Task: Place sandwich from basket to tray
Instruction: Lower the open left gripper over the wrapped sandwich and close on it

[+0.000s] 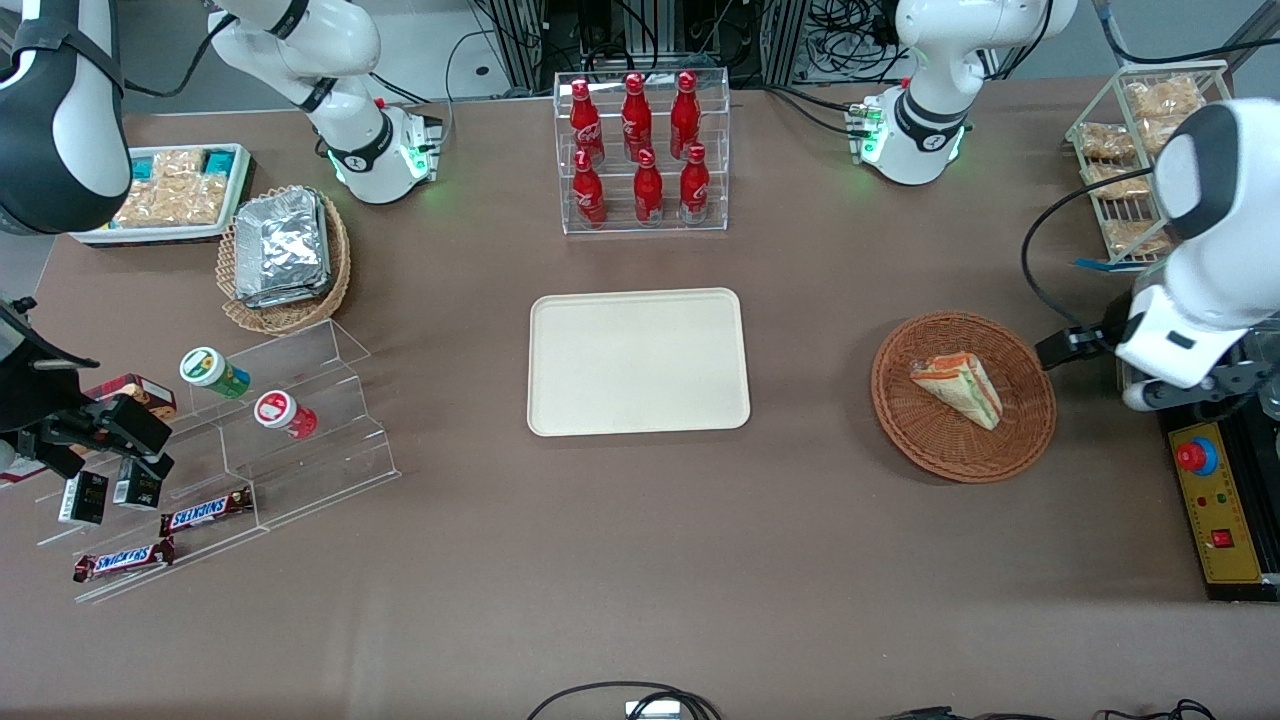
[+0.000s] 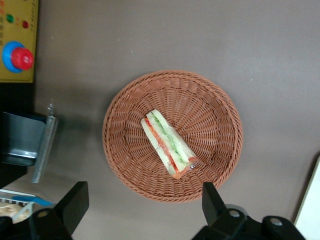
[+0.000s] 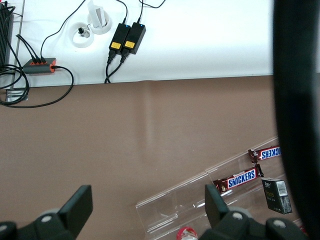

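One sandwich, six red bottles, two Snickers bars

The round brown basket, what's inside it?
Just one wrapped sandwich lies inside the basket. What is under the sandwich is covered. The gripper hangs open above the basket, touching nothing.

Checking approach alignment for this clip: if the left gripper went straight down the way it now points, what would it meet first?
Probably the sandwich in the wicker basket. The left gripper is open and points down, and the sandwich lies about on its line, inside the basket. Depth is unclear.
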`<state>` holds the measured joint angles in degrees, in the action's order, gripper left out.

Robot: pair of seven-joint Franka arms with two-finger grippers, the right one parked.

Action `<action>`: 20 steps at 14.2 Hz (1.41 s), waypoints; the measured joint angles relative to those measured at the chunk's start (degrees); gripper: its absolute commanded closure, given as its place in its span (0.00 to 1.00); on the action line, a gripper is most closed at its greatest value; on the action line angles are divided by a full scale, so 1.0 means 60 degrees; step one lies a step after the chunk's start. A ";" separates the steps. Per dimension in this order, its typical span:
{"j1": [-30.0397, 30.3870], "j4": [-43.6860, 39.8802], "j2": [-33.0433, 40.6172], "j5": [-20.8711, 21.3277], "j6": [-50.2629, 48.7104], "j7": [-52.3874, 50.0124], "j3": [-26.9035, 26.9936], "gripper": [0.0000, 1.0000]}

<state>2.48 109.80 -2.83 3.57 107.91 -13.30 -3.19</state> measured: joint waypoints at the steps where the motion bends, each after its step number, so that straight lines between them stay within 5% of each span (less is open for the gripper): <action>1: 0.0038 0.0472 0.0114 -0.0076 0.0405 -0.0224 0.0010 0.00; 7: 0.0186 0.2611 0.0307 -0.0425 0.2750 -0.1538 0.0038 0.00; 20: -0.0116 0.4269 -0.0822 -0.0441 0.5982 -0.3664 -0.0098 0.00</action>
<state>1.78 135.41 -7.76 0.93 143.80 -35.28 -3.77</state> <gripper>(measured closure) 0.000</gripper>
